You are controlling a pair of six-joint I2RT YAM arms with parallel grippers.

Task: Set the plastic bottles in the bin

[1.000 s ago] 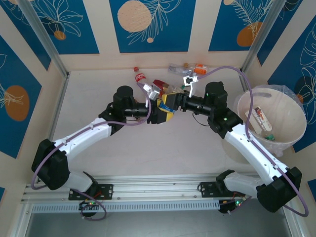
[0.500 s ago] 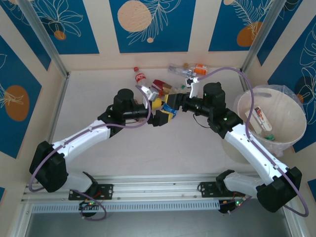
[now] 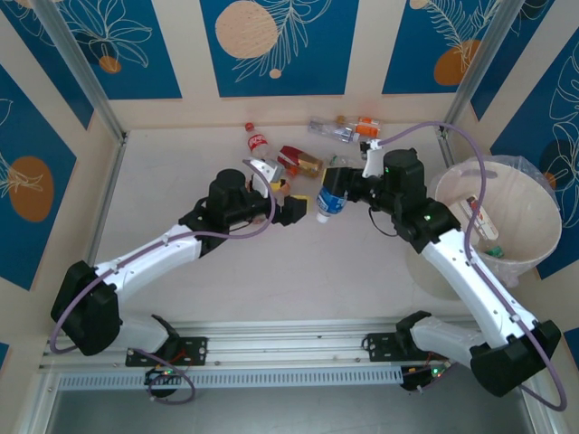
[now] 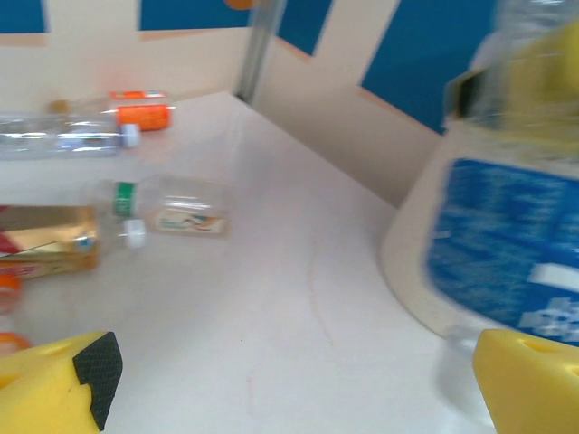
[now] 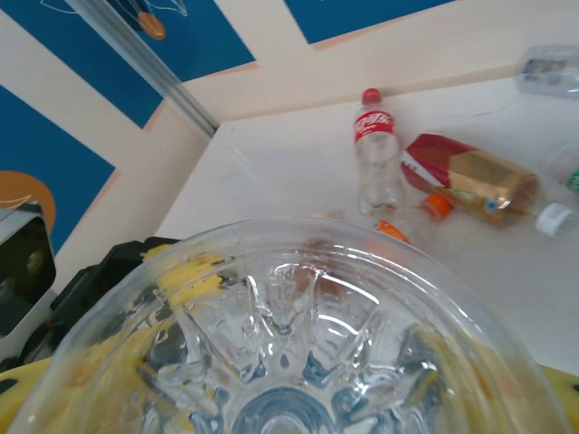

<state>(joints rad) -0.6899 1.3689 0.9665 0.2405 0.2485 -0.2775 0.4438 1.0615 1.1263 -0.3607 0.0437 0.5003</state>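
Bottle (image 3: 330, 203) in right end effector (image 3: 344, 185), blue label overhead, ribbed base wrist-side; left end effector (image 3: 298, 203) wide.

Plastic bottles (image 3: 301, 161) along table (image 3: 172, 181) far edge, bin (image 3: 529, 221) right.

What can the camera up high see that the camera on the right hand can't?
The top view takes in the big round bin with a labelled bottle already inside, plus the left arm and right arm from base to wrist. The right wrist view looks straight at the ribbed clear bottom of the held bottle, clamped in the right gripper. Both share that held bottle, the red-capped cola bottle and the crushed red and gold bottle lying on the table.
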